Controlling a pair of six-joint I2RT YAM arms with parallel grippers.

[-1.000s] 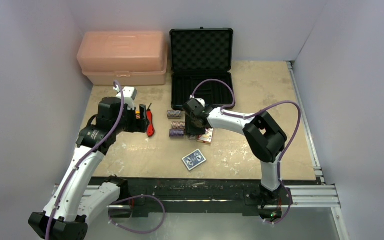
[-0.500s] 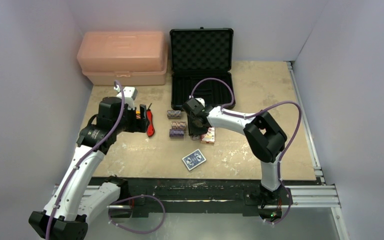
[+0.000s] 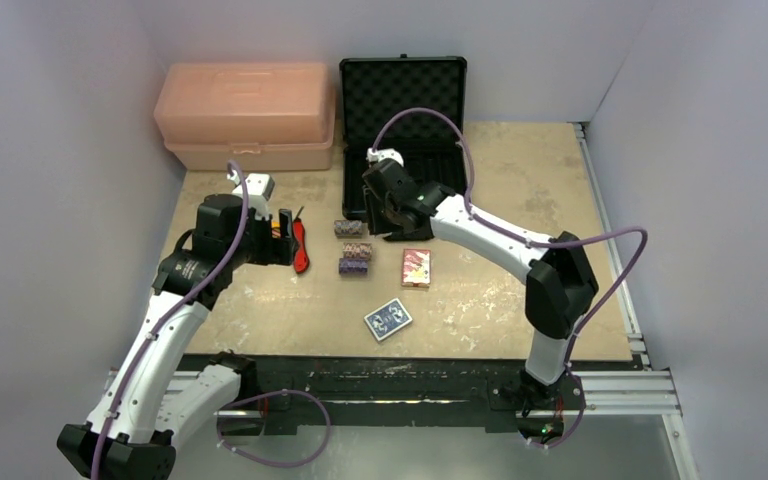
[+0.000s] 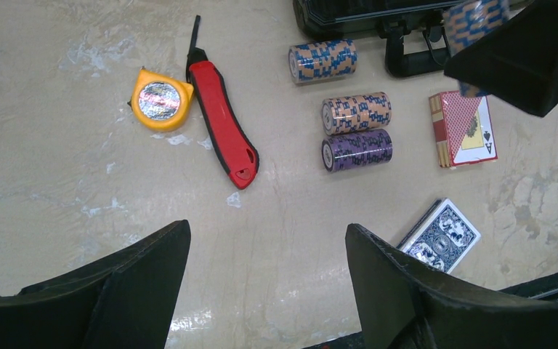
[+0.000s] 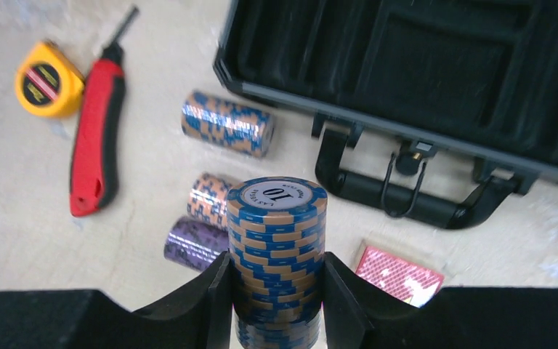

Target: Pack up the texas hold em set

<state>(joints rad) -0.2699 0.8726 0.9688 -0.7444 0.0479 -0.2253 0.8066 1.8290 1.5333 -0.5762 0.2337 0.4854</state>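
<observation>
Chip stack (image 5: 276, 240), blue-tan stripes, "10" atop, tight in right claw (image 5: 276, 291); left claw (image 4: 265, 265) agape.

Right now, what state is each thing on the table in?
Briefcase: open, lid upright.
Pink toolbox: closed.
Right gripper: shut on a chip stack.
Left gripper: open, empty.
Loose chip stacks: three, lying on their sides.
Red deck: lying flat, unpacked.
Blue deck: lying flat, unpacked.
Utility knife: blade appears out.
</observation>
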